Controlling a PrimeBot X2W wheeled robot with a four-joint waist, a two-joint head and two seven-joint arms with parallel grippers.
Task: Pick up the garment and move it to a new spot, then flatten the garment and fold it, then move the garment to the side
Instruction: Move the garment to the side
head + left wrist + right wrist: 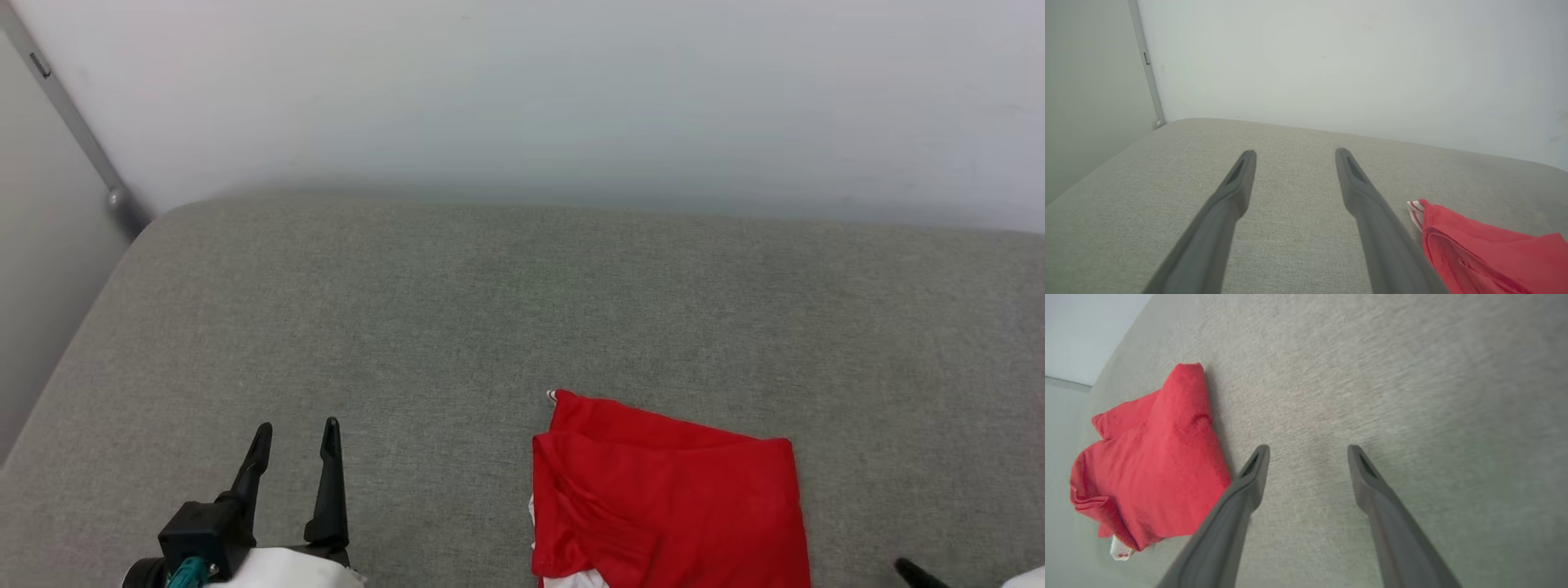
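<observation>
On grey cushion [490, 310]: folded garment [669, 498]; left tool [297, 425] nearby, spread.

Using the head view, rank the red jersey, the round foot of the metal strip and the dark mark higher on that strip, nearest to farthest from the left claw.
1. The red jersey: on the cushion, just right of the left claw.
2. The round foot: at the cushion's far left corner.
3. The dark mark: higher up the strip, farthest back.

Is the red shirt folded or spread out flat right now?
Folded. The garment lies as a compact red rectangle with stacked layers on the grey cushion, a bit of striped trim poking out at one corner.
</observation>
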